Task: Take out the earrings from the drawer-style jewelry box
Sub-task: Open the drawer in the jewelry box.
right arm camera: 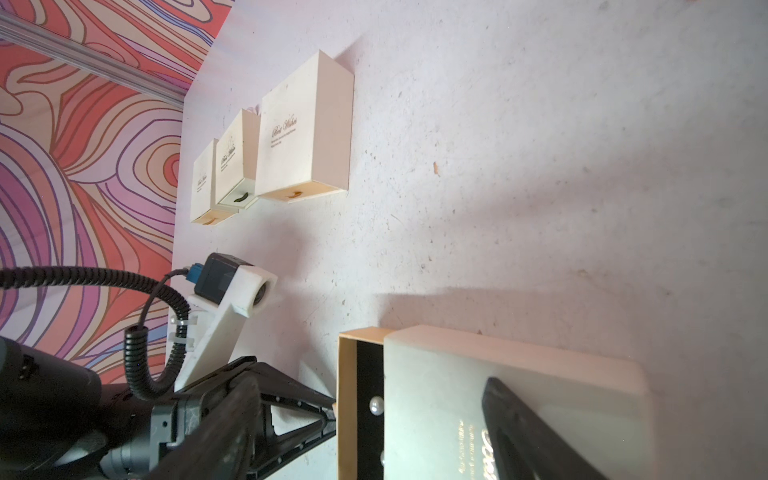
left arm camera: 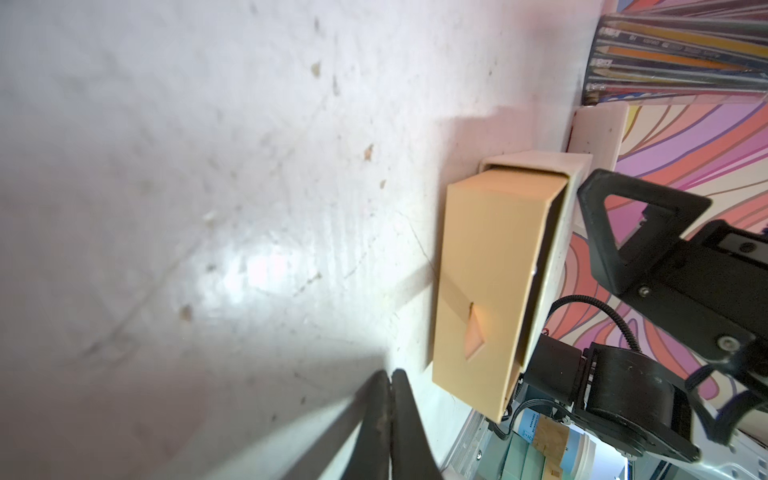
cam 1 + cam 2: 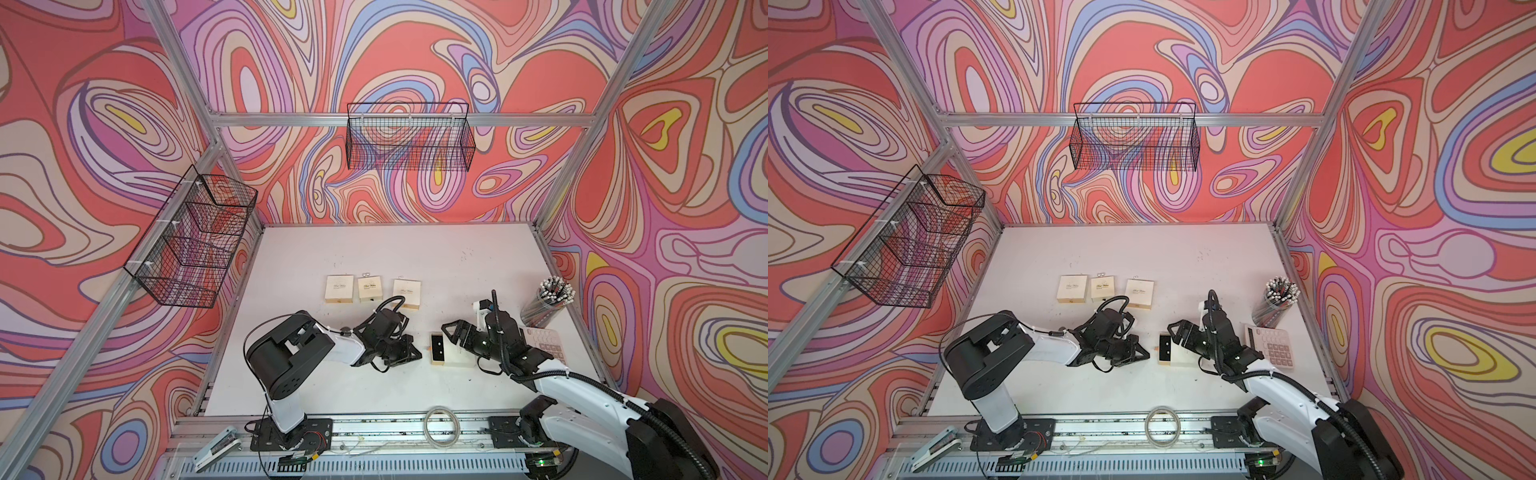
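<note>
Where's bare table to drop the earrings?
Free: the table behind the three cream boxes, and the strip before the open drawer toward the front rail. Crowded: between the grippers, and by the pencil cup and calculator.

The tabletop (image 3: 415,249) is white with small dark specks. The walls (image 3: 415,62) carry swirls of red, pink, lilac, blue and yellow. The closed boxes (image 3: 339,288) are cream; the open drawer (image 3: 436,347) is tan with black lining.
</note>
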You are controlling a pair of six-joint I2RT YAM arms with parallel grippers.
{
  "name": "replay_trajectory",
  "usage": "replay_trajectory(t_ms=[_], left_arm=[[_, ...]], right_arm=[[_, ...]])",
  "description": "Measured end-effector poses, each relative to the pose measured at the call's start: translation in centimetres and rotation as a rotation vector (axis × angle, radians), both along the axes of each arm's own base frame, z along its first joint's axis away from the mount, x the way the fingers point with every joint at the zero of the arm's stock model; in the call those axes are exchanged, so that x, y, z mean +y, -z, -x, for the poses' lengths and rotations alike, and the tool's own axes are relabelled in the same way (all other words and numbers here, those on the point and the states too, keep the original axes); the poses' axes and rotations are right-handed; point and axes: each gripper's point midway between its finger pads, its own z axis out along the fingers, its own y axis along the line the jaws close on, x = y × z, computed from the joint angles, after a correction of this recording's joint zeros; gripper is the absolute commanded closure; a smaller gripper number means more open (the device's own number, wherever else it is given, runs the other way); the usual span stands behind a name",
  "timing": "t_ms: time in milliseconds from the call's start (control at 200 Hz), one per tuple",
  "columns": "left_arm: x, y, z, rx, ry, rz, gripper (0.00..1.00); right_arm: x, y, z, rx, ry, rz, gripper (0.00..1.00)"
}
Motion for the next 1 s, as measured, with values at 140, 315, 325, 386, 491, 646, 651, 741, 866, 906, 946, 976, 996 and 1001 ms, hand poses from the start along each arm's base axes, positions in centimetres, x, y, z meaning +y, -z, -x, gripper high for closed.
replay_trajectory(t_ms=[140, 315, 325, 386, 491, 646, 651, 741, 866, 906, 946, 976, 996, 1001], left_arm=[[0.1, -0.1, -0.1, -0.003, -0.007, -0.003, 1.00], [0.3, -0.7, 0.2, -0.019, -0.003, 0.008, 0.70], [0.3, -0.8, 0.2, -0.024, 0.001, 0.008, 0.68], [0.2, -1.8, 0.3, -0.055, 0.014, 0.012, 0.59], [-0.8, -3.9, 0.3, -0.124, 0.050, 0.024, 0.62], [-1.6, -4.9, -0.2, -0.168, 0.055, 0.039, 0.67], [-1.6, -4.9, -0.2, -0.167, 0.055, 0.039, 0.67], [-1.6, -3.8, -0.2, -0.146, 0.054, 0.020, 0.72], [-1.6, -2.1, -0.2, -0.112, 0.050, -0.005, 0.75], [-1.6, -1.7, -0.2, -0.103, 0.048, -0.007, 0.76], [-1.6, -1.5, -0.3, -0.098, 0.046, -0.004, 0.76], [-1.6, -1.5, -0.4, -0.096, 0.043, 0.000, 0.76], [-1.7, -1.5, -0.5, -0.096, 0.042, 0.004, 0.77], [-1.7, -1.5, -0.5, -0.096, 0.042, 0.005, 0.77]], right_arm=[[0.0, 0.0, 0.0, -0.002, -0.003, 0.002, 0.13], [-0.2, 0.0, 0.0, -0.002, -0.006, 0.025, 0.13], [-0.2, 0.0, 0.0, -0.001, -0.007, 0.026, 0.13], [-0.2, 0.0, 0.0, -0.002, -0.010, 0.031, 0.13], [-0.1, 0.0, -0.1, 0.000, -0.012, 0.034, 0.14], [0.0, 0.1, -0.2, 0.002, -0.014, 0.036, 0.14], [0.0, 0.1, -0.2, 0.002, -0.014, 0.036, 0.14], [0.0, 0.0, -0.2, 0.000, -0.016, 0.038, 0.14], [0.0, 0.0, -0.2, -0.001, -0.018, 0.040, 0.14], [0.0, 0.0, -0.2, -0.001, -0.019, 0.041, 0.14], [0.0, 0.0, -0.2, -0.002, -0.019, 0.040, 0.14], [0.0, 0.1, -0.2, -0.001, -0.019, 0.041, 0.14], [0.0, 0.1, -0.2, -0.001, -0.019, 0.041, 0.14], [0.0, 0.0, -0.2, -0.001, -0.020, 0.040, 0.14]])
